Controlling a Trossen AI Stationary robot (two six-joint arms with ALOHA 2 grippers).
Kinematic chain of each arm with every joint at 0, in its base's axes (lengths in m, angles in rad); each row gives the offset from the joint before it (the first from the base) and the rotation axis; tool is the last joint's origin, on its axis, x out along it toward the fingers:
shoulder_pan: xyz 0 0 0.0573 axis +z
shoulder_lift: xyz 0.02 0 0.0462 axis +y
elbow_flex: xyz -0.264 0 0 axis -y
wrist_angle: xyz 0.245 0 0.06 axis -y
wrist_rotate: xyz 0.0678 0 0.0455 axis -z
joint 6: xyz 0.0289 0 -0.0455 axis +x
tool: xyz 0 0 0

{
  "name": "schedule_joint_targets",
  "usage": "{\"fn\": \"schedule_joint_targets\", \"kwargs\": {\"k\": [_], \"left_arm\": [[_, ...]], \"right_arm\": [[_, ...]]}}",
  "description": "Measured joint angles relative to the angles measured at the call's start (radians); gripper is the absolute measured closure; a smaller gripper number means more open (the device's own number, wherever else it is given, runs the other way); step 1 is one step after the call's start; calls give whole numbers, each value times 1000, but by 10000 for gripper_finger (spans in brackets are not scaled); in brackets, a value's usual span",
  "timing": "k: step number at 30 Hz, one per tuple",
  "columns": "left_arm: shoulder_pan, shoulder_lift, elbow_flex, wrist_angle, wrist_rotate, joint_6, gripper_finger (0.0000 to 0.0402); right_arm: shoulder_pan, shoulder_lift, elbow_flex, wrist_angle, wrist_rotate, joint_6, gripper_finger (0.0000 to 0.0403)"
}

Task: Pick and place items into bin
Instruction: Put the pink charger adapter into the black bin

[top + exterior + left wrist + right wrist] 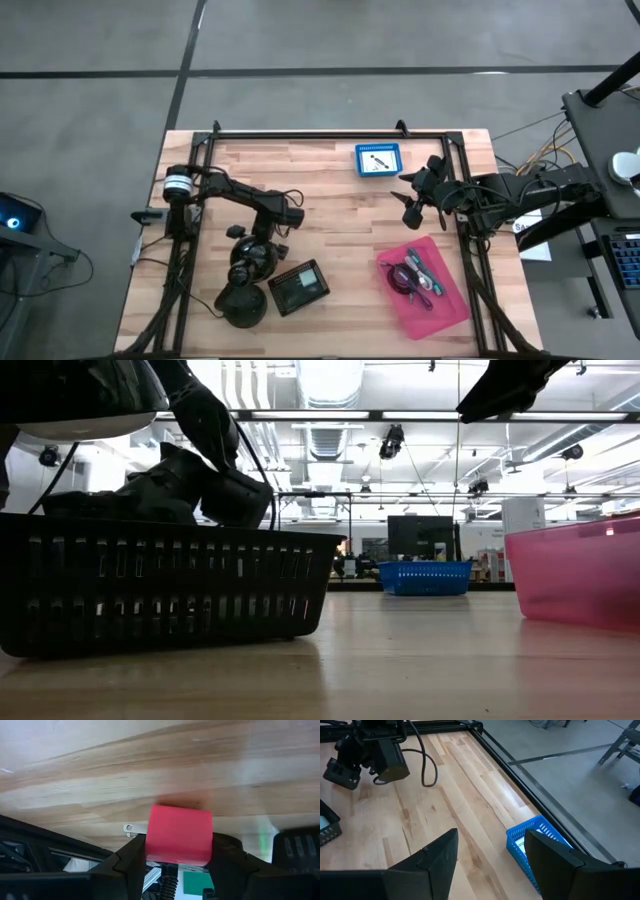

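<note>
Nearest, at the table's (400,660) front left, stands the black basket (160,585). It holds a flat dark thing with a greenish face. If the face carries writing, it is too small to read.

The left gripper (178,845) hangs low over the table. It is not over the basket but just beside it. Its jaws are closed on a red block (179,834), one finger pressed flat on each side. The block is clear of the wood, and no label shows on the face in view. A green patch (197,882) shows below the block, too cut off to make out.

At the front right lies the pink bin (455,312), set at a slant. Inside it are a coiled black cable (401,280), a teal-handled tool (416,262) and a purple pen (428,287), all close together.

Farther back, the right gripper (491,834) hovers high over the table's right side, between the pink bin and the blue basket (425,576). Its jaws stand wide apart, holding and touching nothing.

Farthest, near the back edge, the blue basket holds a white packet (379,160). The packet has a dark mark across it that is too small to read.
</note>
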Motion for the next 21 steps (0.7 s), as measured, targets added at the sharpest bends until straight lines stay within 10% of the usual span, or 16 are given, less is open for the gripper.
{"fn": "schedule_joint_targets", "kwargs": {"k": [21], "left_arm": [[3,-15,34,6,-4,1,243]], "right_arm": [[0,0,0,0,0,-1,188]]}}
